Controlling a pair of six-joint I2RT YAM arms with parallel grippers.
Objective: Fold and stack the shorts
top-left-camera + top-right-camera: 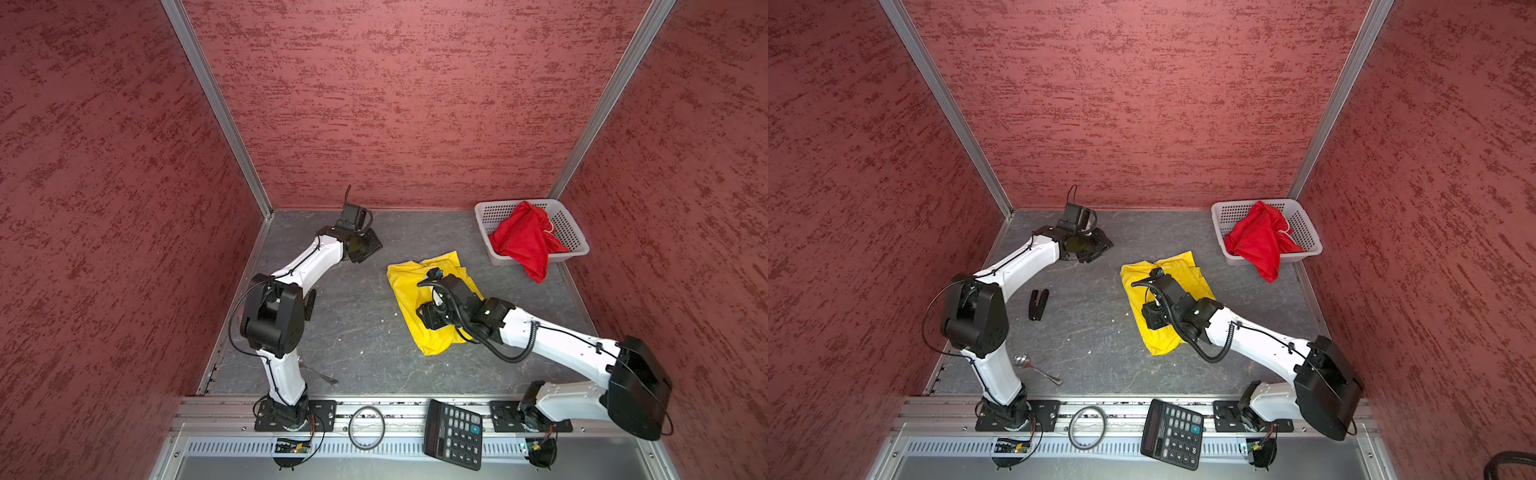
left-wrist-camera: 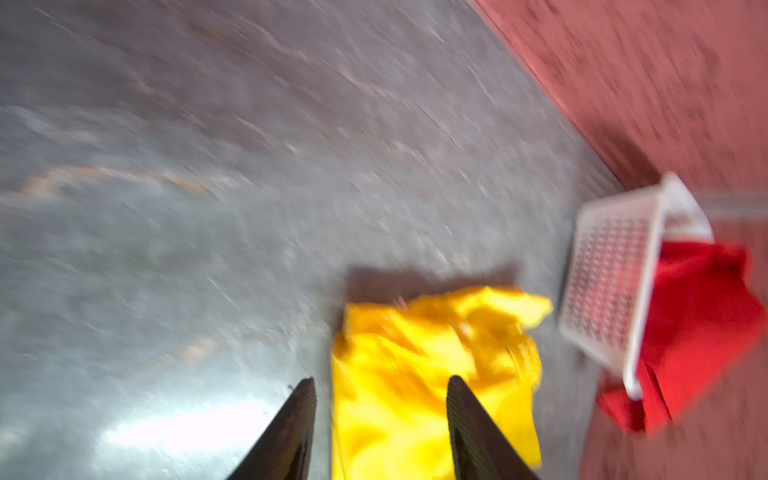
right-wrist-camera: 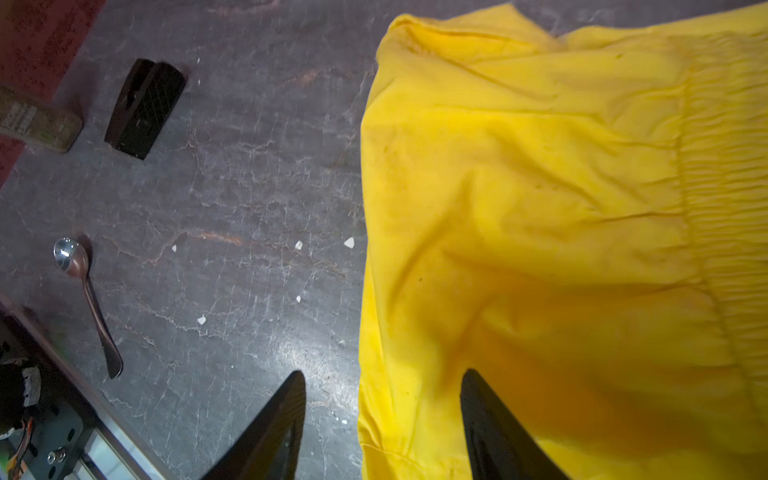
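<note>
Motion smears the left wrist view: the yellow shorts [image 2: 432,374], the white basket [image 2: 611,282] and the red shorts [image 2: 702,324] are soft patches with no crisp edges. The left end effector [image 2: 382,379] shows only its two fingers [image 2: 291,436], cut off by the picture's edge. In both top views the right arm covers the middle of the yellow shorts, and the right end effector [image 1: 430,320] hides its own fingertips. In a top view the left arm hides the bowl of the spoon [image 1: 325,376] and part of a black object [image 1: 311,300], perhaps a stapler. The key marks on the calculator [image 1: 455,434] are too small to read
</note>
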